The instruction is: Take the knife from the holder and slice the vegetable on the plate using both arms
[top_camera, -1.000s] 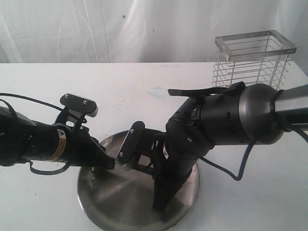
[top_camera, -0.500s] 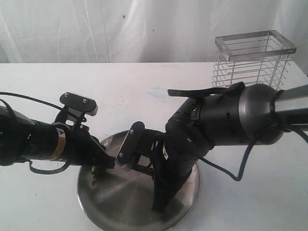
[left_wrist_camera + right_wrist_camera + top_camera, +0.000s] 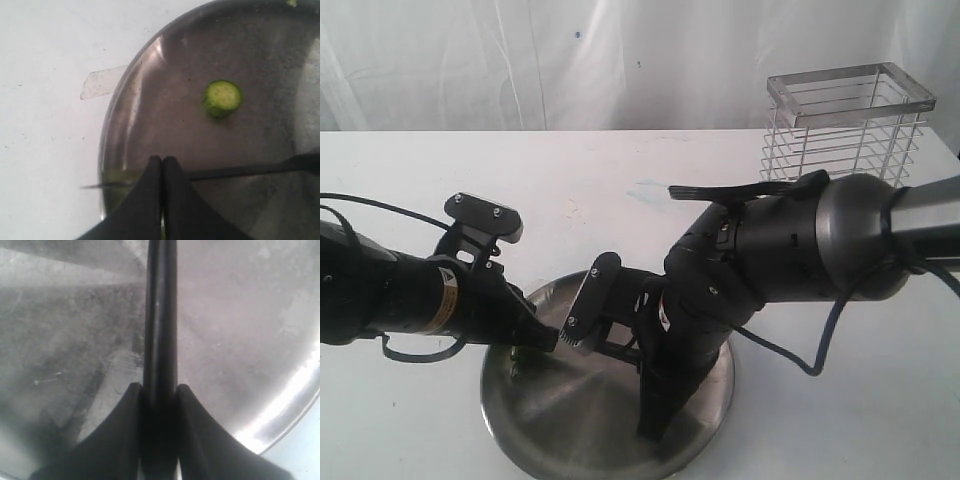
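Vegetable slice [image 3: 222, 97] on the plate [image 3: 560, 425], knife [image 3: 235, 172] over the plate, holder [image 3: 845, 130] behind-right on the table [image 3: 620, 180].

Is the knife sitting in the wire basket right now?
No, the knife is clamped in the jaws of the right arm, over the plate.

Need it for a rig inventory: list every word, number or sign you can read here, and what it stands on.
Label on the left arm: orange and white, too small to read.
Sticker on the right arm: red and white, too blurred to read.
No other writing shows.
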Robot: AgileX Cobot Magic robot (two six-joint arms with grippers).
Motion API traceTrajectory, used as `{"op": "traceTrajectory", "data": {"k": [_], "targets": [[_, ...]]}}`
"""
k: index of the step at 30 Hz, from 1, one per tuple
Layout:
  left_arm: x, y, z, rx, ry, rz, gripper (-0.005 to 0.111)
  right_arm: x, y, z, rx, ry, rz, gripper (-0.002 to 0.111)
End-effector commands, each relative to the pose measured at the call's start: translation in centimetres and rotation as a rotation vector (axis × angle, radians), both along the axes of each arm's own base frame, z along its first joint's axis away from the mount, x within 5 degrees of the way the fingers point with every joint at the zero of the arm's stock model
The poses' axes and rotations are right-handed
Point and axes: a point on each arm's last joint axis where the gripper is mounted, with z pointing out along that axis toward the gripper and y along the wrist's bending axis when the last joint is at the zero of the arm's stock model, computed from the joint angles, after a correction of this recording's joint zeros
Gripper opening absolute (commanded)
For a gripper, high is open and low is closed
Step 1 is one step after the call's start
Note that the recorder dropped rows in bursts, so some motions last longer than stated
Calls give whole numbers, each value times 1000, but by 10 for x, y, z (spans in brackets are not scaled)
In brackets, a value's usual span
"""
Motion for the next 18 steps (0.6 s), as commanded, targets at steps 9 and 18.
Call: {"op": "traceTrajectory", "data": {"k": [9,18], "targets": [[1,4,1,57,-34,-8,0,-1,-4,-1,-33,29,-10,0],[-6,7,38,-17,-139,15,0,-6,-7,-2,-62,83,-36,0]]}}
